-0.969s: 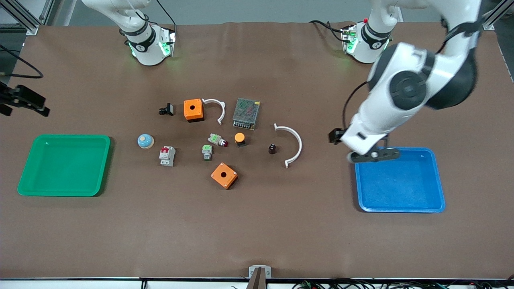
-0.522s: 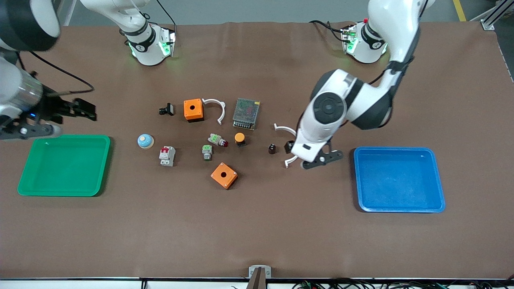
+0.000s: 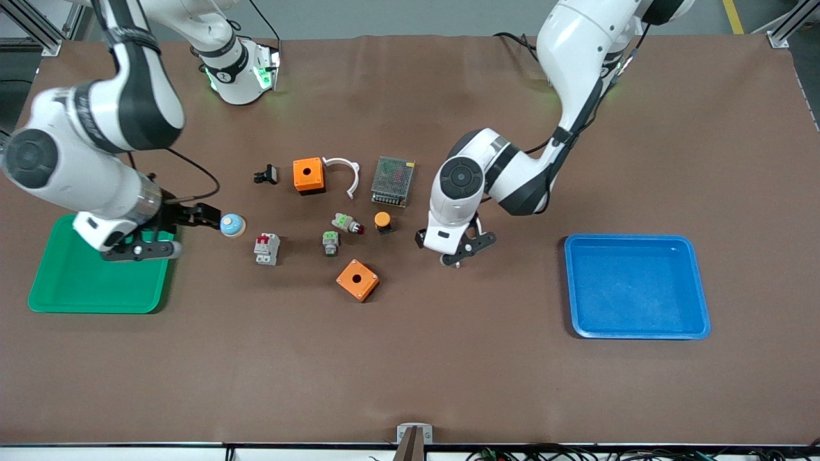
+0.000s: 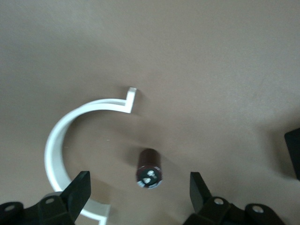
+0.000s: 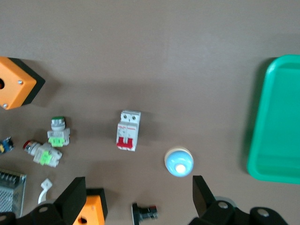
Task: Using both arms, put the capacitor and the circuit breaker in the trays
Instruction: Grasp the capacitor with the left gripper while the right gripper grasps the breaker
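The capacitor, a tiny dark-maroon cylinder, lies on the brown mat inside a white curved clip. In the front view the left hand hides it. My left gripper hangs right over it, open, with the capacitor between the two fingertips in the left wrist view. The circuit breaker, a light-grey block with red levers, lies near the blue dome; it also shows in the right wrist view. My right gripper is open and empty over the green tray's edge, short of the breaker.
A green tray lies at the right arm's end, a blue tray at the left arm's end. Two orange boxes, a mesh power supply, green-topped parts, an orange-capped button and a black clip crowd the middle.
The left gripper swung from the blue tray's corner to over the capacitor. The right arm came in from the table's end to the green tray's edge nearest the breaker.
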